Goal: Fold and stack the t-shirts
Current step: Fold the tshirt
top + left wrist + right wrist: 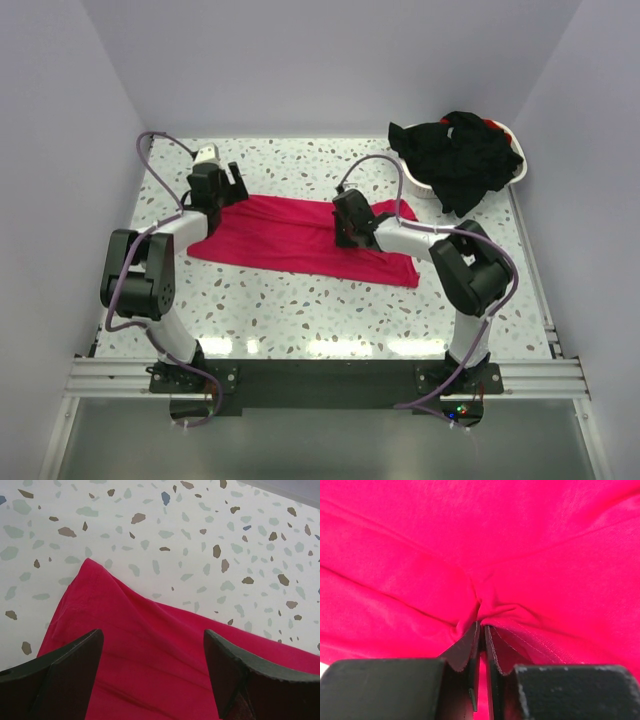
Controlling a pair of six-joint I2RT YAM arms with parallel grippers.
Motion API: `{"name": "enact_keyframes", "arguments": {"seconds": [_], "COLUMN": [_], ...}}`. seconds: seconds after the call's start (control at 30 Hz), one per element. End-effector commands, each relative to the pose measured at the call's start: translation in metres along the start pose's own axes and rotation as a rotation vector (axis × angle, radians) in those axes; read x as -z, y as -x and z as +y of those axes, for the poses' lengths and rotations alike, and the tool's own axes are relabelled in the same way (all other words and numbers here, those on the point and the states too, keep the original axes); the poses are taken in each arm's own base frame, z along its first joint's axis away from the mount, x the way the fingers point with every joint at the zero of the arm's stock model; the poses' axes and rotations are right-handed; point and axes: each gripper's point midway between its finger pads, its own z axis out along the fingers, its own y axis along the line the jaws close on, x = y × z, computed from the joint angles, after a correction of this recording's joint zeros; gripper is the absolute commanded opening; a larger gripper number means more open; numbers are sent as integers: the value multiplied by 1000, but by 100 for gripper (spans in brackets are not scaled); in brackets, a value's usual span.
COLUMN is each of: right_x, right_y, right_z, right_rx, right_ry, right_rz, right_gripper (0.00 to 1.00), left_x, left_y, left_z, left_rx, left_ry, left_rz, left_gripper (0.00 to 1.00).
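A pinkish-red t-shirt (290,238) lies spread in a band across the middle of the table. My right gripper (345,232) is down on its right part. In the right wrist view that gripper (482,626) is shut on a pinched fold of the red t-shirt (485,555), and the cloth bunches up at the tips. My left gripper (222,192) hovers over the shirt's far left corner. Its jaws (152,655) stand wide open above the red cloth (145,645) with nothing between them. Black t-shirts (462,158) are heaped in the basket at the back right.
A white plastic basket (516,165) stands at the table's back right corner under the black heap. Purple-grey walls close in the table on three sides. Speckled tabletop (300,300) shows in front of the red shirt and beyond its far edge (200,540).
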Motion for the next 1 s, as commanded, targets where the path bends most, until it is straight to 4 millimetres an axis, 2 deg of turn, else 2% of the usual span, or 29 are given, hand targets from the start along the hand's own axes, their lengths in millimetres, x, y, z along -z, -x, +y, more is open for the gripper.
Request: {"name": "enact_keyframes", "arguments": {"seconds": [0.0, 0.33, 0.6, 0.8, 0.97], "right_x": [20, 29, 47, 56, 59], "right_y": [16, 7, 7, 3, -1], "right_z": [18, 30, 40, 39, 32], "right_rx": [-25, -4, 3, -5, 8], "right_ry": [48, 47, 69, 80, 50], "right_rz": [-39, -20, -45, -55, -42], "right_gripper": [10, 26, 31, 34, 43], "left_x": [-4, -3, 2, 5, 5], "left_y": [30, 27, 28, 27, 26], "left_z": [-11, -11, -11, -12, -11], "left_rx": [19, 19, 21, 23, 23], "left_ry": [-35, -34, -39, -46, -46], "left_rz": [-78, -67, -72, -73, -68], "left_gripper": [86, 87, 87, 87, 88]}}
